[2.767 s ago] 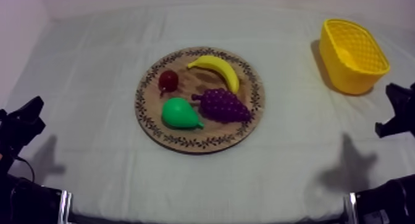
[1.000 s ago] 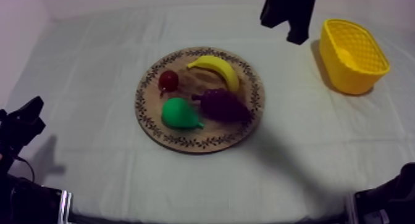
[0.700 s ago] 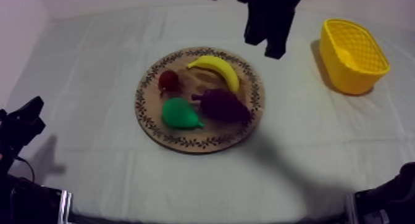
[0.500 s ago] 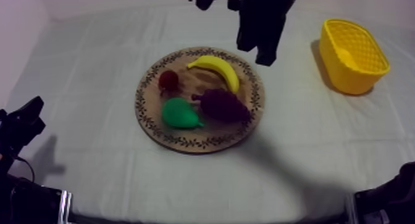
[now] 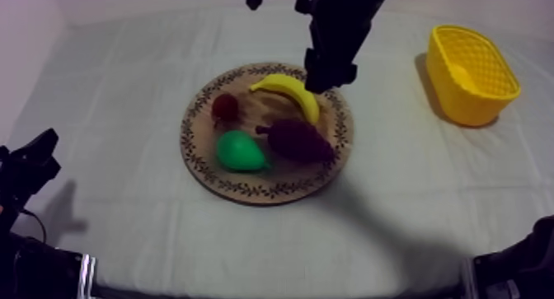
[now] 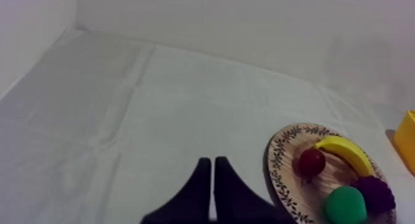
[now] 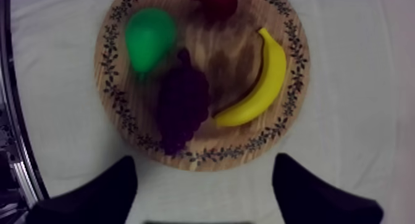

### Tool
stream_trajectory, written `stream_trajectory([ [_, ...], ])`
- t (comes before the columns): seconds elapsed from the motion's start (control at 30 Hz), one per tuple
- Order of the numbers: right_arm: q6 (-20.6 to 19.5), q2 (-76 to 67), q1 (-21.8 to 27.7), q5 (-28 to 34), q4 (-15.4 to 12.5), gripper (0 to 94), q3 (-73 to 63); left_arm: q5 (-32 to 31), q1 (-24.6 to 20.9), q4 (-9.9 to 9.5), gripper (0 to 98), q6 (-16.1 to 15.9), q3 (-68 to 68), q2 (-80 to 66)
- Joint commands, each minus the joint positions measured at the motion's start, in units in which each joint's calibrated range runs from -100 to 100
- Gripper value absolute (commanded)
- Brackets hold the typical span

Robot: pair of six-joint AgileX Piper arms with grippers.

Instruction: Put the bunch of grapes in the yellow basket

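Bunch of grapes (image 5: 297, 140): lies on the wooden board (image 5: 272, 192), on its right half toward the near rim, dark purple, stem end pointing at the pear (image 5: 239, 151) just beside it. Apart from both grippers.

Wooden board: sits at the middle of the table (image 5: 124, 88), flat on the grey-white cloth. Carries also a banana (image 5: 293, 93), curved along the far right rim just beyond the grapes, and a small red fruit (image 5: 224, 107) at the far left, near the pear's far side.

Yellow basket (image 5: 462, 105): stands upright at the table's far right corner, well apart from the board.

Right gripper (image 7: 204, 171): released, fingers (image 7: 92, 195) spread wide with nothing between them. In the top view, reaches in from the table's far edge and hangs over the board's far right rim, by the banana's tip. In the right wrist view, sits above the board with fingertips over bare cloth just outside the rim, on the side where grapes and banana lie nearest.

Left gripper (image 6: 212, 160): clenched on nothing, fingers (image 6: 196, 192) pressed together into a narrow wedge. Rests low at the table's near left corner, over bare cloth, well apart from the board.
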Motion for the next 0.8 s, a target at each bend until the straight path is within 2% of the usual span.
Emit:
stream_trajectory([
  [0.0,0.11,0.01,-0.27,0.14,0.24,83.4,0.27,-0.05,0.00,-0.03,0.1,0.01,-0.03,0.00],
  [0.17,-0.17,0.46,-1.02,-0.84,0.94,91.2,1.08,-0.05,0.00,-0.03,0.1,0.01,-0.03,0.00],
  [0.43,-0.22,3.23,-1.43,-3.79,1.87,92.8,3.76,-0.05,0.00,-0.03,0.1,0.01,-0.03,0.00],
  [0.77,2.41,8.55,-0.49,-9.00,-0.66,92.8,7.68,-0.05,0.00,-0.03,0.1,0.01,-0.03,0.00],
])
